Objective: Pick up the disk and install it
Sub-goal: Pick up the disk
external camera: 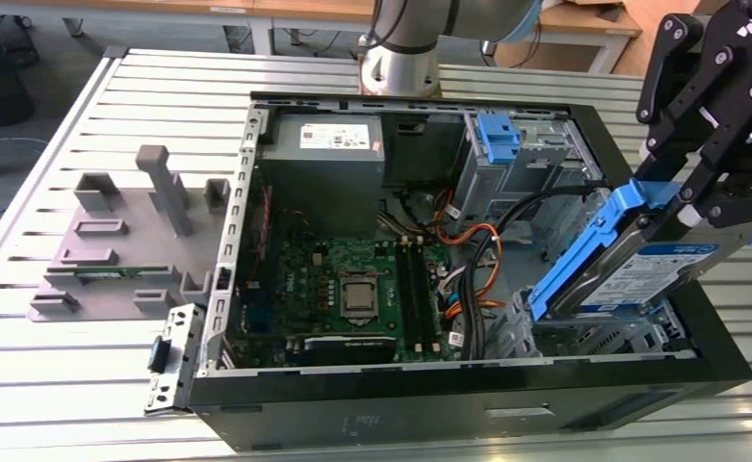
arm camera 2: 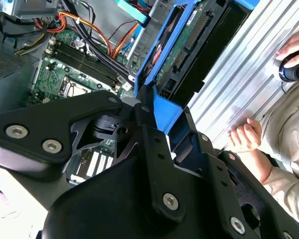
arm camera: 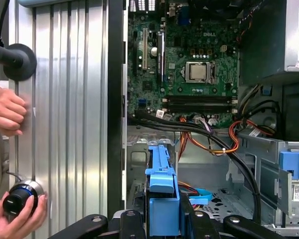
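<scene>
A: What is the pincer (external camera: 675, 207) doing?
B: It is pinched onto the disk (external camera: 633, 274), gripping its blue side rail (arm camera: 162, 199).
A: Where is the disk?
B: Held tilted over the open computer case (external camera: 479, 390), at the corner on the exterior view's right, with its lower end by the metal drive cage (external camera: 607, 337).
A: Any labels?
B: A white-and-blue label (external camera: 659, 265) on the disk and a white sticker (external camera: 340, 138) on the grey power box (external camera: 330, 168).
</scene>
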Motion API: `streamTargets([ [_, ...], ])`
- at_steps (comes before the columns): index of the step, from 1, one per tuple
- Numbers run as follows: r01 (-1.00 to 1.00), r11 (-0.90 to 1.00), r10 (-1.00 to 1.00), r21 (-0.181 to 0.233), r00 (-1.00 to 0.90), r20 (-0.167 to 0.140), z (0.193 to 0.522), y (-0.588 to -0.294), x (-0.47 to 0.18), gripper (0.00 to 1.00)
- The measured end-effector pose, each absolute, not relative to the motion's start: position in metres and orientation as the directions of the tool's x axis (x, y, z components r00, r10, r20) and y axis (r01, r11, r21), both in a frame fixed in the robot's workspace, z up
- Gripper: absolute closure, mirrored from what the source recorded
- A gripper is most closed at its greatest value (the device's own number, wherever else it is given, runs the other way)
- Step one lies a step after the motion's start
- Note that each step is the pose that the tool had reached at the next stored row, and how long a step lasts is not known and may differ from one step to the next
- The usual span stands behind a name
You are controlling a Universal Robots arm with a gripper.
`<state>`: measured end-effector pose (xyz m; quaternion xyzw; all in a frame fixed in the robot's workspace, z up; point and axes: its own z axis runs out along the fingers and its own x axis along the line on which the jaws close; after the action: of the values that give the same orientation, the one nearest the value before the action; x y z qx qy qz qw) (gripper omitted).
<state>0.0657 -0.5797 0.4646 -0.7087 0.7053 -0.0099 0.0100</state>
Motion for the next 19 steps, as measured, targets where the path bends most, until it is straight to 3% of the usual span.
streamTargets([
  [19, -0.999, 0.031, -1.000, -0.028, -0.031, 0.000, 0.4624, -0.5756, 0.0660, 0.64],
])
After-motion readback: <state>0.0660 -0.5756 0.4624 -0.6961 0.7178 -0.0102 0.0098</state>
